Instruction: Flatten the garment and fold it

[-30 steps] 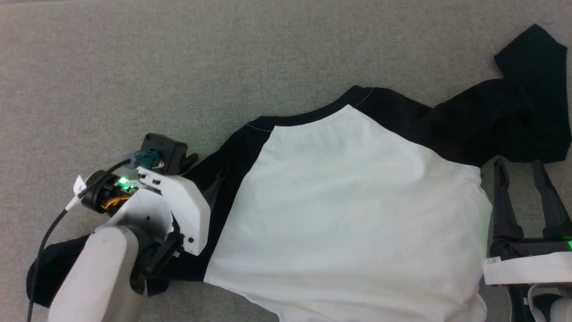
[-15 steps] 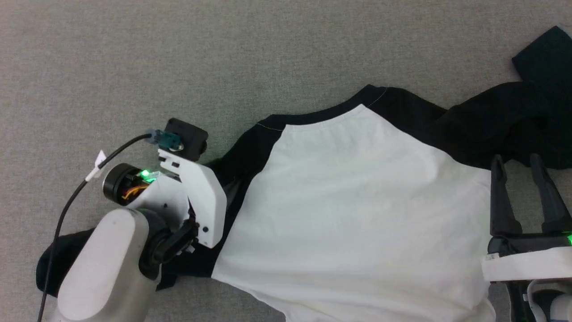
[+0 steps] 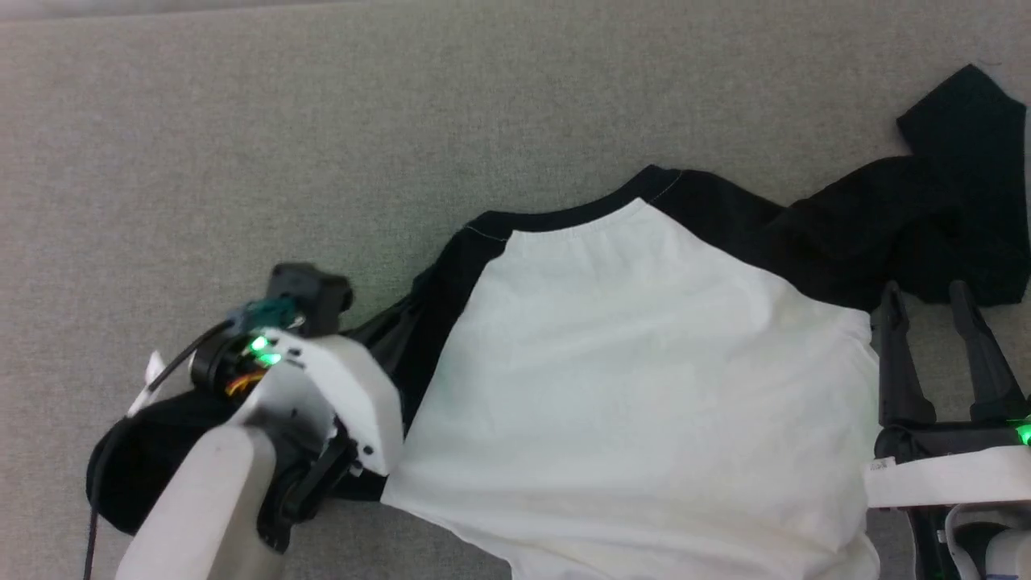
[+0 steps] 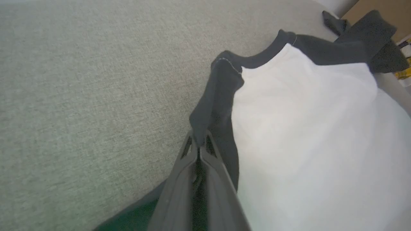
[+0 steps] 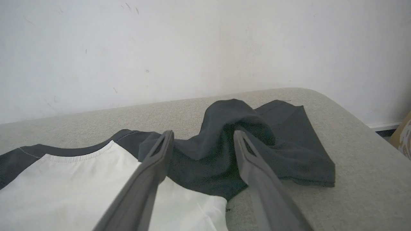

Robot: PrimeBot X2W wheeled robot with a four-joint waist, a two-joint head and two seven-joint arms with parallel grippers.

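Grey surface [image 3: 242, 121] open L of garment [image 3: 644, 362]; wall [image 5: 160, 48] behind.

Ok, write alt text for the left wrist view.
The left gripper, shut, pinches a raised fold of black sleeve on the garment. Its white panel spreads to the right over a grey fabric surface, with the black collar at the top.
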